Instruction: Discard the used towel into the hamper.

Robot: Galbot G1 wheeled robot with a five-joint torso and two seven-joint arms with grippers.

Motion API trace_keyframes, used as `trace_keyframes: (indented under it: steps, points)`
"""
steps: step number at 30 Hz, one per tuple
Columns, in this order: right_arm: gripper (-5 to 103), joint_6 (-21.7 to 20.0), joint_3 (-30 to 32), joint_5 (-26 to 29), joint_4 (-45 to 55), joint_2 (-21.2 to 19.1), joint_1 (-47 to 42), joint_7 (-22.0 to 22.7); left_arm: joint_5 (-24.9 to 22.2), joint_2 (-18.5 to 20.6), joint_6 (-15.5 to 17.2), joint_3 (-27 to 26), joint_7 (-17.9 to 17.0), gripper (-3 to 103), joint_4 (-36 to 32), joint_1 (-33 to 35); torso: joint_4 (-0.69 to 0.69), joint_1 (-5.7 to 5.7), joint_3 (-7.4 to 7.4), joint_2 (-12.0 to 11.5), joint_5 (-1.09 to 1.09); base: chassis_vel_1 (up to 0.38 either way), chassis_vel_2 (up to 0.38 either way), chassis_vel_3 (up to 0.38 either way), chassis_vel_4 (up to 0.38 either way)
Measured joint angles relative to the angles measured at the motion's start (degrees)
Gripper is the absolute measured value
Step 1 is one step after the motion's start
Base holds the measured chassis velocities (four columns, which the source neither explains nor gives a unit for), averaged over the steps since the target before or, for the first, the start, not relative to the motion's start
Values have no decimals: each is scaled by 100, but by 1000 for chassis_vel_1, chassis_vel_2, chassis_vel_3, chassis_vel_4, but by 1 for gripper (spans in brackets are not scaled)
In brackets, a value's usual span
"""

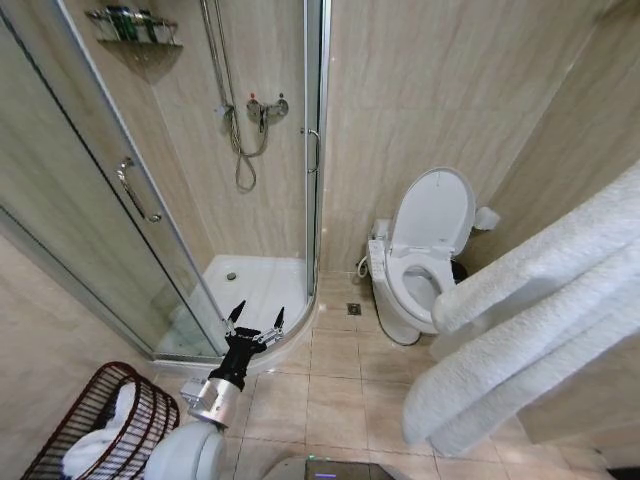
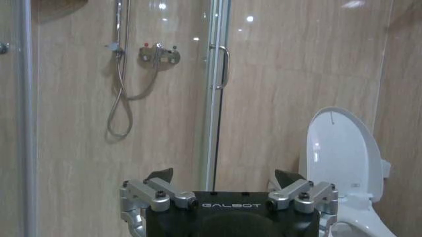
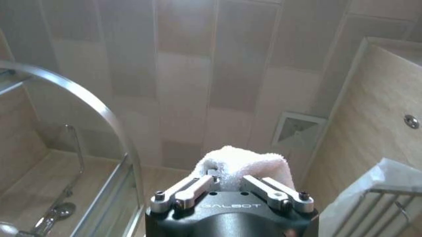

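Note:
The hamper [image 1: 148, 418], a round dark red-brown basket of thin bars, stands on the floor at the lower left, with white cloth [image 1: 95, 447] lying inside. My left gripper [image 1: 255, 322] hangs open and empty above the tiles just right of it, pointing at the shower; the left wrist view shows its fingers [image 2: 159, 177] spread wide. My right gripper [image 3: 228, 180] points up at the ceiling, shut on a bunched white towel [image 3: 245, 163]. Thick white towel folds [image 1: 520, 330] hang close to the head camera on the right. I cannot tell whether these are the held towel.
A glass shower cabin [image 1: 130, 190] with a white tray [image 1: 255, 280] takes up the left and middle. A white toilet [image 1: 420, 270] with its lid up stands at the back right. Beige floor tiles [image 1: 340, 390] lie between them. A rack with white cloth [image 3: 389, 197] is beside my right gripper.

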Motion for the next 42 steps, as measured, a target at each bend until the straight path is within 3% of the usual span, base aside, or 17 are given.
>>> trace_keyframes:
  steps: [10, 22, 30, 42]
  points:
    - [5, 94, -387, -398, -108, 375, -94, -15, 0, 0, 0, 0, 0, 100, 0, 0, 1, 117, 137, 254, 0, 0, 0, 0, 0]
    - [5, 256, -1398, -1168, -287, 947, -198, 24, 0, 0, 0, 0, 0, 100, 0, 0, 1, 298, 355, 653, 0, 0, 0, 0, 0]
    - [5, 362, -1671, -1422, -455, 1059, -173, 9, 0, 0, 0, 0, 0, 100, 0, 0, 0, 415, 492, 907, 1, 0, 0, 0, 0]
    - [5, 436, -1545, -1356, -471, 962, -150, 2, 0, 0, 0, 0, 0, 100, 0, 0, 1, 549, 657, 1205, 0, 26, 33, 23, 28]
